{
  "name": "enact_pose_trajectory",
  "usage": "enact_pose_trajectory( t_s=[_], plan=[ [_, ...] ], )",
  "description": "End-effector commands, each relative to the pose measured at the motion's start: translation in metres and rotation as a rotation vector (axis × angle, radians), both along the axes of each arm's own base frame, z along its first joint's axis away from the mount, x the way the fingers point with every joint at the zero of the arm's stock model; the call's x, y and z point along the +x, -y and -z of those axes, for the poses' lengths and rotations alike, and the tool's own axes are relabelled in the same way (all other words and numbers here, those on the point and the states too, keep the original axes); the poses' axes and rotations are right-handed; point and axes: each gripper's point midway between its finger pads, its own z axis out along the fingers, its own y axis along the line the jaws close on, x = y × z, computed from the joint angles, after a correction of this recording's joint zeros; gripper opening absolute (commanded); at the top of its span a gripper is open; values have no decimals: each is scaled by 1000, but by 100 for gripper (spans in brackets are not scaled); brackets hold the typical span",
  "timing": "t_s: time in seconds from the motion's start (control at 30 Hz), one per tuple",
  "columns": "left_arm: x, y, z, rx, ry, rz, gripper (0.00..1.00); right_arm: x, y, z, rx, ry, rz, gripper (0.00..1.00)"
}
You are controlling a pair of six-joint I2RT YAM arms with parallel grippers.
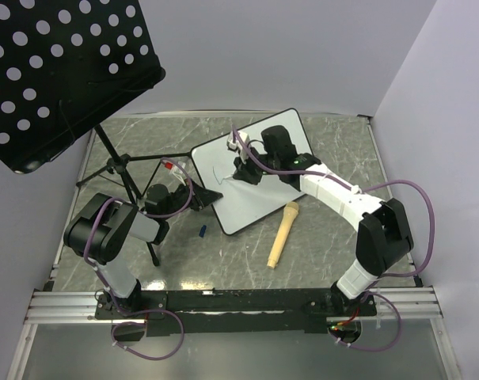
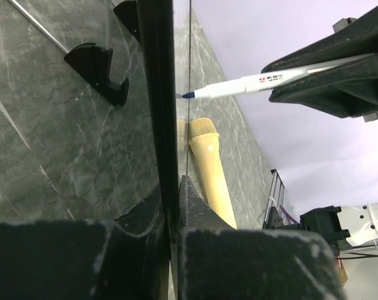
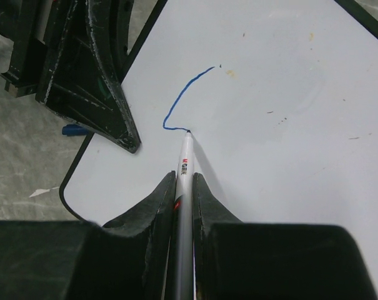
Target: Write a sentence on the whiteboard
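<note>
The right fingers (image 3: 217,209) clench a slim white marker (image 3: 184,169). Its tip touches the whiteboard (image 3: 288,175), which sits mid-surface between the arms. The sentence (image 3: 176,100) is only one short blue curve. The left fingers (image 2: 142,219) pinch the board's thin black rim, steadying it on the marbled grey surface (image 1: 318,253). The board looks glossy, slick and round-cornered, so light, even pressure and slow strokes should serve best.
</note>
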Motion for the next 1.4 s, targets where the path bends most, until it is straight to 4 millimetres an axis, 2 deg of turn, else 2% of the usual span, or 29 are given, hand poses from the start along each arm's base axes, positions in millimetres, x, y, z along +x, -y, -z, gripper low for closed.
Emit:
enact_pose_trajectory(
  t_s=[0.0,0.1,0.3,0.5,0.67,0.93,1.1,1.37],
  plan=[
    [-2,8,-45,-32,226,50,1,5,-4,-57,103,108,-9,0],
    [-2,8,-45,-29,227,48,1,6,-5,-58,100,108,-7,0],
    [-2,8,-45,-33,225,52,1,12,-9,-39,74,63,-7,0],
    [-2,9,-45,-31,227,53,1,21,-12,-29,55,43,2,0],
    [-2,9,-45,-34,225,55,1,28,-13,-26,49,48,30,0],
    [-3,8,-44,-31,226,53,1,44,-1,-35,60,74,114,0],
    [-2,8,-45,-32,230,53,1,47,6,-32,47,63,131,0],
    [-2,8,-47,-30,235,49,1,37,14,-22,14,48,118,0]
  ],
)
